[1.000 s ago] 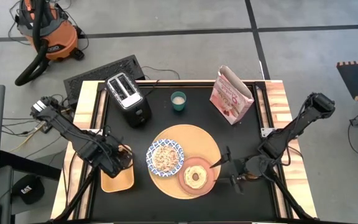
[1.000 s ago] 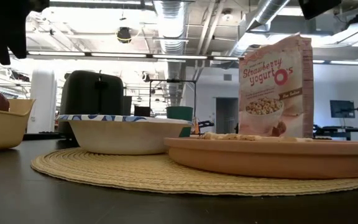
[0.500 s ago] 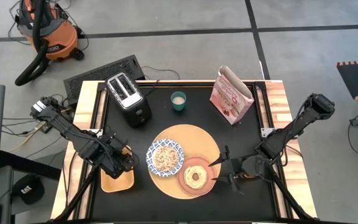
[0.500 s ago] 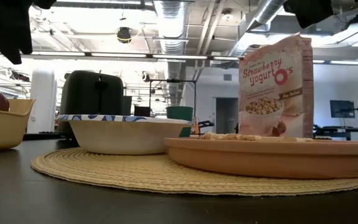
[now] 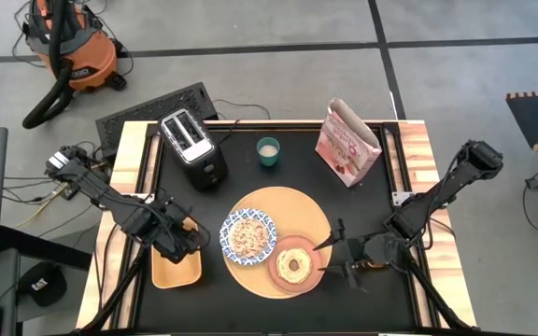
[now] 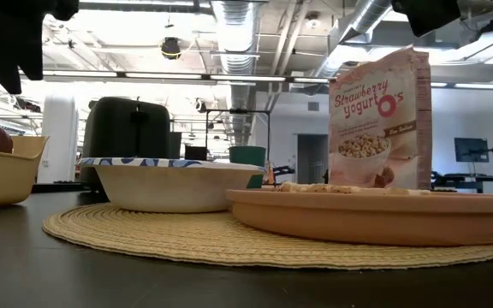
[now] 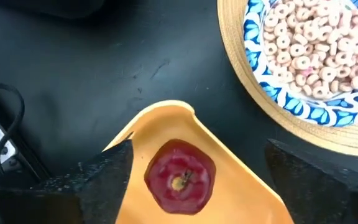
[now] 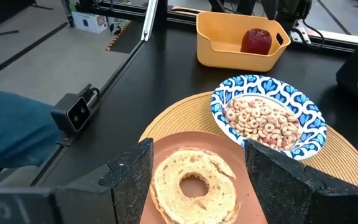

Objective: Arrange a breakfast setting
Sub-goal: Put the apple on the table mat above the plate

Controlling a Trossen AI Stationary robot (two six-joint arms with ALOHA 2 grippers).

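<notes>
Left gripper [image 5: 187, 239], from above, hangs over the far end of the yellow tray [image 5: 176, 269], so come straight down. Your left wrist view shows its fingers [image 7: 107, 177] spread, empty, the dark red apple [image 7: 179, 177] between them; centre before clamping.

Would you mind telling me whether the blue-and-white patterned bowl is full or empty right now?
Filled: the blue-and-white patterned bowl holds a layer of pale ring-shaped cereal, seen in both wrist views; it sits upright on the round tan woven board.
</notes>
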